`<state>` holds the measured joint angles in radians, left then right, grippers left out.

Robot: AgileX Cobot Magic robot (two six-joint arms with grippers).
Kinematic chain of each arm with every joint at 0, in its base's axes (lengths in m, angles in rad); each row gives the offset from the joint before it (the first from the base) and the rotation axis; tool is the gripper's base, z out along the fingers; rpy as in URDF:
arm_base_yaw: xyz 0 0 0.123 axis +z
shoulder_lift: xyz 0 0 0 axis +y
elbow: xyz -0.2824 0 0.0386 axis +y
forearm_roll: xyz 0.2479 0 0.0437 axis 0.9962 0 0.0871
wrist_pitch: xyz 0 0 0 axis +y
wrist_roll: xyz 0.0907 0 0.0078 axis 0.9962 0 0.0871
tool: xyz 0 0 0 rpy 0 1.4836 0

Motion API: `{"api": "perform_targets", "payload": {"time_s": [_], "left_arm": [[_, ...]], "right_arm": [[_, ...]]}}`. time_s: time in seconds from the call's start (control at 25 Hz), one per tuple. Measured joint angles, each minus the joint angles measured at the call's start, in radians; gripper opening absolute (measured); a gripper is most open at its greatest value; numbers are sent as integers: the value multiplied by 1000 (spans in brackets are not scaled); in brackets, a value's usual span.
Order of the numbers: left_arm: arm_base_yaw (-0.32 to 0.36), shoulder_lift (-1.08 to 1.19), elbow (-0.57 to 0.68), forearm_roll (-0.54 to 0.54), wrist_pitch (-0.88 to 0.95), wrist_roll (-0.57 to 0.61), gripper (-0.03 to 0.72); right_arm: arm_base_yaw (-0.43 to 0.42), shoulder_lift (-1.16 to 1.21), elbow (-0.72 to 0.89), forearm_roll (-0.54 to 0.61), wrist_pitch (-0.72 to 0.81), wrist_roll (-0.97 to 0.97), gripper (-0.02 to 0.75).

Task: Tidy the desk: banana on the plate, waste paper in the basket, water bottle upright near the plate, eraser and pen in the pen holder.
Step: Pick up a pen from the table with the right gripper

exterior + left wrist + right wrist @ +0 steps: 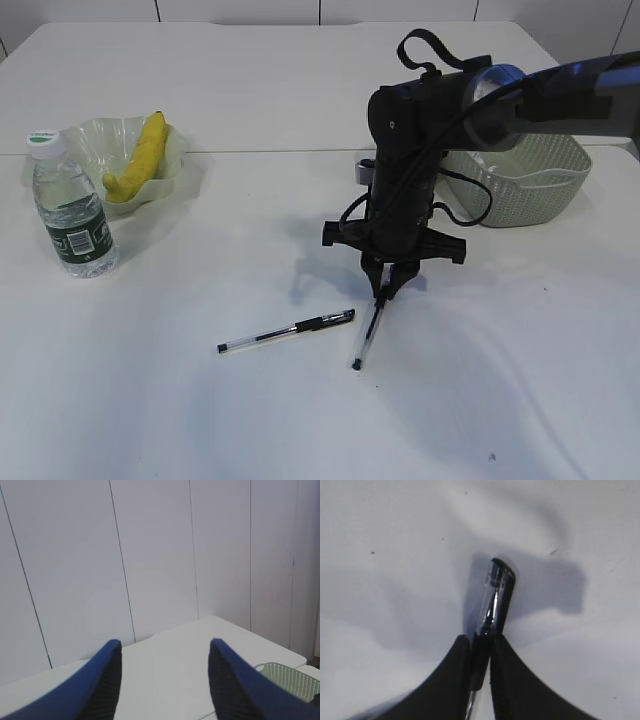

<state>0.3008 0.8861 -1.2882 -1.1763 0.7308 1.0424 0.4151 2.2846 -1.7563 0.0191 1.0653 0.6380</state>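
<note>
Pens: two are lying/standing on the white surface point(200, 420). One pen point(287, 332) is lying flat near the middle, untouched. The second pen point(366, 338) is being pinched at its upper end by the right gripper point(388, 290), w/ its lower tip touching the surface & the body tilting. In the right wrist view the black jaws are pressing together on that pen, which is sticking out past the fingertips point(456, 652). The left gripper point(165, 680) is sitting w/ its black jaws spread, nothing between them, facing a wall. Banana point(140, 160) is resting in the plate point(95, 138) at far left; water bottle point(70, 208) is standing upright just beside the plate. Green basket point(545, 185) is sitting at right, behind the right arm.
</note>
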Motion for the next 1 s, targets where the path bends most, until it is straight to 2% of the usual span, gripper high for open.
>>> {"api": "perform_targets", "payload": {"time_s": [0.28, 0.56, 1.0], "left_arm": [[0, 0, 0, 0, -2, 0, 388], [0, 0, 0, 0, -10, 0, 388], [0, 0, 0, 0, -29, 0, 388]], "right_arm": [[0, 0, 0, -19, 0, -11, 109], [0, 0, 0, -19, 0, 3, 181], [0, 0, 0, -19, 0, 17, 202]]}}
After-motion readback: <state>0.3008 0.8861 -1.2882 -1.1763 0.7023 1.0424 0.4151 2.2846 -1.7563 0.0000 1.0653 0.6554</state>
